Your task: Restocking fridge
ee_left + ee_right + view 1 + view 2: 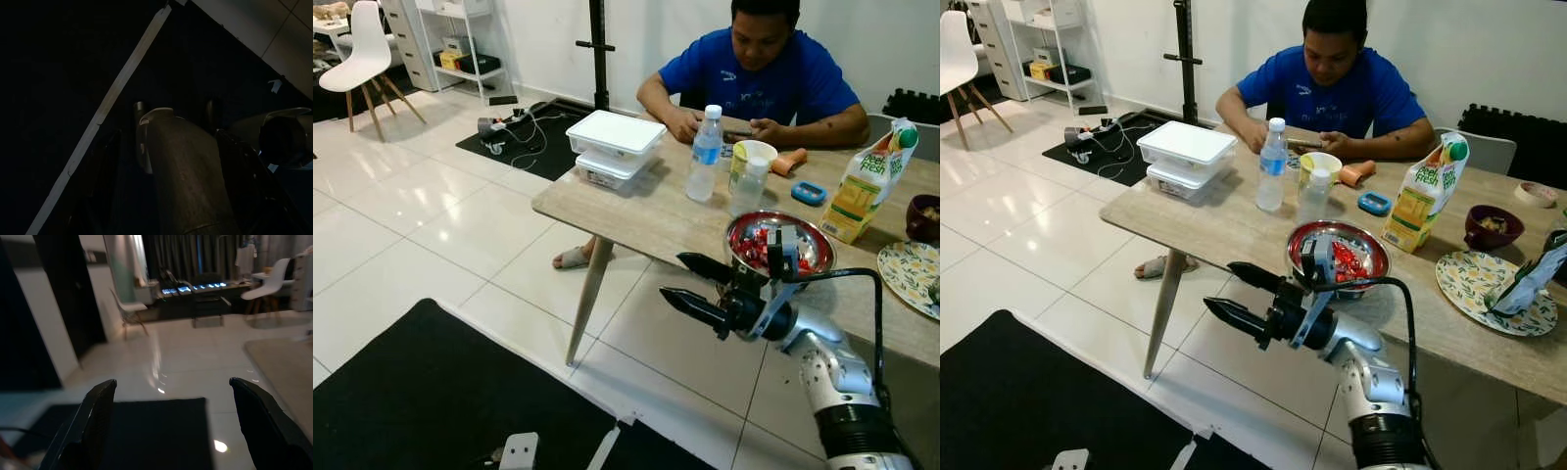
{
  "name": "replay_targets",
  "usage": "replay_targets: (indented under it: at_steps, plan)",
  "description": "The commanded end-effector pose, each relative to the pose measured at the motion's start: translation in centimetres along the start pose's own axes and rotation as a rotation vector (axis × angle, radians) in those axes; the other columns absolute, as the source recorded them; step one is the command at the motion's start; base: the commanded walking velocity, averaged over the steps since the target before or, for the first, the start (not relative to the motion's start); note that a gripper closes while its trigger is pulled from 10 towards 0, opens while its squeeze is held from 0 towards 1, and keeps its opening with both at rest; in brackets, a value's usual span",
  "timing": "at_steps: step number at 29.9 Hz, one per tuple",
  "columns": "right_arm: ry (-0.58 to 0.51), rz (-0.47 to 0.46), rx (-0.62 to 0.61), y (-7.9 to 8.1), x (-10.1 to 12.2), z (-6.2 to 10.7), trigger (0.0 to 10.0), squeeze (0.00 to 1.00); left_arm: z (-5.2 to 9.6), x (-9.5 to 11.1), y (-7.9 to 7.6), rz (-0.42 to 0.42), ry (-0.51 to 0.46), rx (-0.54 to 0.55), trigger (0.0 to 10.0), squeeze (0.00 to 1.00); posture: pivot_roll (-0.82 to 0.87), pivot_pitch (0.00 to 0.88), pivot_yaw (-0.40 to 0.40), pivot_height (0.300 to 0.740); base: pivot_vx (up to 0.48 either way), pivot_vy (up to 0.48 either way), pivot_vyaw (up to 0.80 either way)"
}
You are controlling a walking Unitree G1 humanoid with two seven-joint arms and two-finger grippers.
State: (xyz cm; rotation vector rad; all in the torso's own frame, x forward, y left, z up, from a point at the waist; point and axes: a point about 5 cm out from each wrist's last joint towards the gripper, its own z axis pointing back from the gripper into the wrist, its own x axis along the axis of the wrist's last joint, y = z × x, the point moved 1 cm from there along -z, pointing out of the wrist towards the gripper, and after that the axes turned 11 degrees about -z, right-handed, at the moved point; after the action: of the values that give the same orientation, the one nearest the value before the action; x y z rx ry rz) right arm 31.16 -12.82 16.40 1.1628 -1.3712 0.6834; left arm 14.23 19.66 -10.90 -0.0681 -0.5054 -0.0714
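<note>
On the wooden table [636, 211] stand a clear water bottle [705, 155], an orange juice carton [867, 181], two stacked white lidded containers [615, 147] and a steel bowl [1342, 224] holding red items. My right gripper [672, 275] hovers open and empty in front of the table's near edge, just before the steel bowl, its fingers pointing out over the floor. In the right wrist view the right gripper [172, 381] frames white floor tiles and a dark mat. My left arm hangs idle over the black mat [58, 98] in a very dark view.
A person [764, 69] in a blue shirt sits at the table's far side. A patterned plate [1474, 279], a dark bowl [1492, 225] and a cup [752, 157] share the tabletop. The black mat [431, 392] lies at my feet. A white chair [362, 54] and floor cables [514, 132] lie beyond.
</note>
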Motion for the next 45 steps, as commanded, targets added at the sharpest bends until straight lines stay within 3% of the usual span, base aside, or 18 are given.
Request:
replay_targets:
  at_steps: [1, 4, 5, 7, 8, 12, 18, 26, 30, 34, 45]
  plan:
    - [0.033, 0.086, -0.020, -0.1, 1.0, 0.0, 10.0, 1.00, 0.1, -0.3, 0.0, -0.008, 0.010, 0.003, 10.0, 0.00, -0.02, 0.010, -0.035, 0.740, 0.000, 0.000, 0.00]
    - [0.082, 0.163, -0.078, -0.8, 2.4, 0.4, 10.0, 0.98, 0.1, -0.4, 0.0, -0.008, 0.011, 0.004, 10.0, 0.00, -0.02, 0.011, -0.032, 0.740, 0.000, 0.000, 0.00]
    - [0.102, 0.186, -0.081, -0.8, 2.7, 0.5, 10.0, 0.24, 0.1, -0.4, 0.0, -0.008, 0.011, 0.004, 10.0, 0.00, -0.02, 0.011, -0.032, 0.740, 0.000, 0.000, 0.00]
    - [0.115, 0.201, -0.084, -0.8, 3.0, 0.5, 10.0, 0.24, 0.1, -0.4, 0.0, -0.008, 0.011, 0.004, 10.0, 0.00, -0.02, 0.012, -0.035, 0.740, 0.000, 0.000, 0.00]
    - [0.162, 0.230, -0.087, -0.7, 3.0, 0.6, 10.0, 0.00, 0.1, -0.4, 0.0, -0.008, 0.012, 0.004, 10.0, 0.00, -0.02, 0.012, -0.035, 0.740, 0.000, 0.000, 0.00]
    - [0.394, 0.369, -0.165, -1.7, 2.4, 1.4, 10.0, 0.00, 0.1, -0.5, -0.1, -0.007, 0.013, 0.003, 10.0, 0.00, -0.02, 0.012, -0.035, 0.740, 0.000, 0.000, 0.00]
    - [0.512, 0.475, -0.307, -3.4, 2.2, 1.9, 10.0, 0.00, 0.0, -0.4, -0.1, -0.009, 0.013, 0.001, 10.0, 0.00, -0.02, 0.007, -0.036, 0.740, 0.000, 0.000, 0.00]
    - [0.540, 0.521, -0.444, -4.9, 2.5, 2.0, 10.0, 0.00, 0.0, -0.4, -0.2, -0.011, 0.012, 0.001, 10.0, 0.00, -0.02, 0.009, -0.035, 0.740, 0.000, 0.000, 0.00]
    - [0.707, 0.544, -0.472, -5.5, 0.8, 3.1, 10.0, 0.00, 0.0, -0.4, -0.2, -0.009, 0.012, 0.001, 10.0, 0.00, -0.02, 0.009, -0.035, 0.740, 0.000, 0.000, 0.00]
    - [0.806, 0.528, -0.487, -5.8, -0.1, 4.1, 10.0, 0.00, 0.0, -0.4, -0.2, -0.008, 0.011, 0.001, 10.0, 0.00, -0.02, 0.008, -0.035, 0.740, 0.000, 0.000, 0.00]
    - [0.848, 0.495, -0.584, -6.7, -0.4, 5.1, 10.0, 0.00, 0.0, -0.4, -0.2, -0.004, 0.012, 0.000, 10.0, 0.00, -0.02, 0.010, -0.037, 0.740, 0.000, 0.000, 0.00]
